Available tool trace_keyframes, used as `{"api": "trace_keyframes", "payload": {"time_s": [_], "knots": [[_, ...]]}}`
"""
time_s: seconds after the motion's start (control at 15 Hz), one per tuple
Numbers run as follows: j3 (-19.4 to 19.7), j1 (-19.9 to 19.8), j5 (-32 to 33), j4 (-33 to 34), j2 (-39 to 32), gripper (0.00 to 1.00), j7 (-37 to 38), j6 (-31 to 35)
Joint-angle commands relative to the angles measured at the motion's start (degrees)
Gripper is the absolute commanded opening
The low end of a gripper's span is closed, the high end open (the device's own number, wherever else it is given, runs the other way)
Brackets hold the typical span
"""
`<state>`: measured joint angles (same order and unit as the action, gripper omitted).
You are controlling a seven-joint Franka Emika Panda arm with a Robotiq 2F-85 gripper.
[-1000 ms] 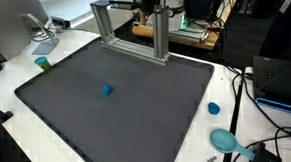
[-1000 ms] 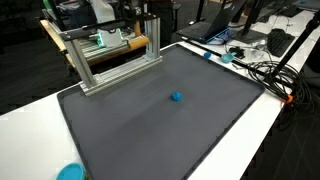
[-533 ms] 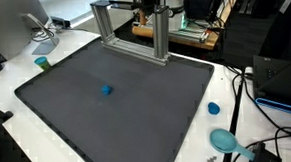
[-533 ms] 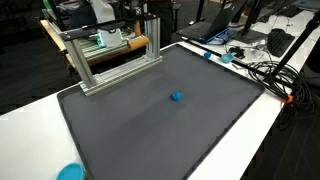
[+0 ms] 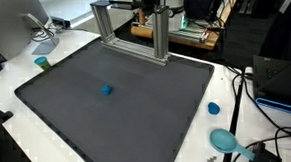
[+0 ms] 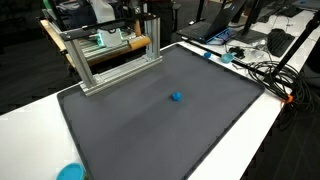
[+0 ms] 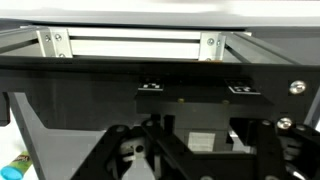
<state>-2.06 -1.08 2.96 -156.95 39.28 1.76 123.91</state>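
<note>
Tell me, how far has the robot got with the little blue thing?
Nothing looks done yet: the small blue object lies alone in the middle of the dark mat, untouched. In hand: the gripper hangs far off by the top of the aluminium frame, with nothing visibly in it. Left: seemingly everything, starting with getting over to the blue object.

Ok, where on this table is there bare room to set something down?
The dark mat is bare all around the small blue piece, up to the metal frame at its far edge. Crowded: the white strip beside it, with cables and a blue lid.
</note>
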Motion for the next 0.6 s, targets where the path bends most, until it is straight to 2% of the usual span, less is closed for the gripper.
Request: {"api": "trace_keyframes", "payload": {"time_s": [0.0,0.07,0.13,0.4,0.53], "knots": [[0.3,0.2,0.3,0.7,0.2,0.40,-0.2,-2.1],[0.1,0.0,0.4,0.9,0.1,0.31,0.4,-2.1],[-0.2,-0.3,0.4,1.3,0.1,0.28,1.4,-2.1],[-2.2,-1.7,1.9,2.1,-0.3,0.28,5.9,-2.5],[-1.3,-1.0,0.9,4.0,-1.5,0.28,4.9,-5.1]]}}
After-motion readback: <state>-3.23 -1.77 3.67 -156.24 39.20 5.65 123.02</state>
